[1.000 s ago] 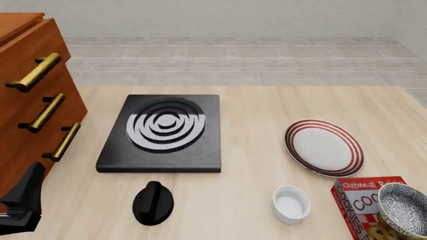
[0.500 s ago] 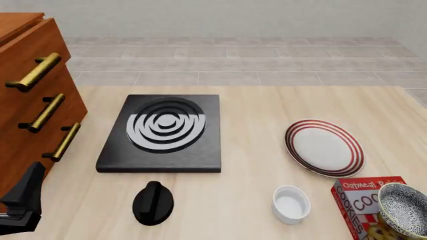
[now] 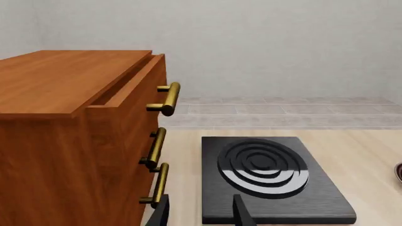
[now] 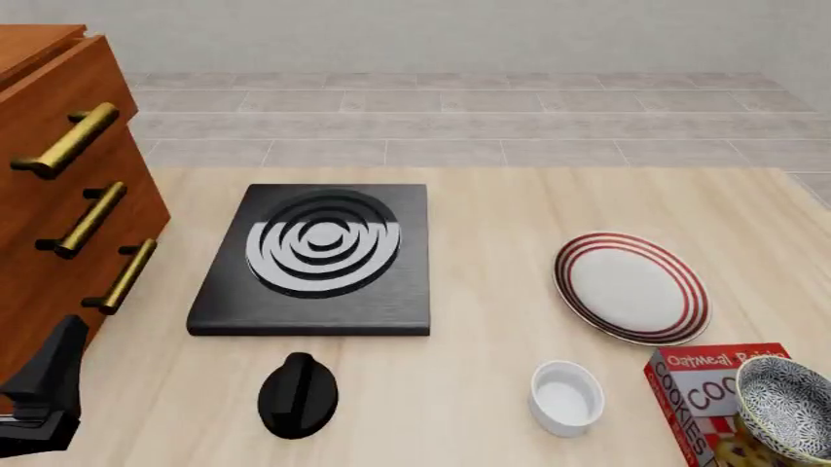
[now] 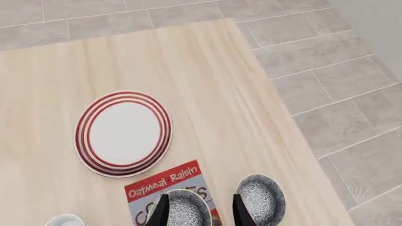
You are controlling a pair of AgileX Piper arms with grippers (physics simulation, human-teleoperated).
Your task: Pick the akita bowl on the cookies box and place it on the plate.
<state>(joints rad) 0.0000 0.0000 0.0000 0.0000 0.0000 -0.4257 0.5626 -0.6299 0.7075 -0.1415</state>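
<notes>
The akita bowl (image 4: 788, 407), dark and speckled inside, sits on the red cookies box (image 4: 702, 394) at the table's near right edge. The right wrist view looks down on this bowl (image 5: 183, 210) and the box (image 5: 157, 186) from high above. My right gripper (image 5: 199, 213) is open, and its two dark fingers frame the bowl without touching it. The white plate (image 4: 632, 287) with red rings lies just beyond the box, also seen as the plate (image 5: 124, 133). My left gripper (image 3: 201, 214) is open and holds nothing, near the cabinet.
A second speckled bowl (image 5: 261, 200) lies on the table beside the box. A white ramekin (image 4: 566, 397) stands left of the box. A black stove slab (image 4: 315, 255), a black knob (image 4: 298, 394) and a wooden drawer cabinet (image 4: 58, 204) fill the left. The left arm (image 4: 46, 394) is at the near left.
</notes>
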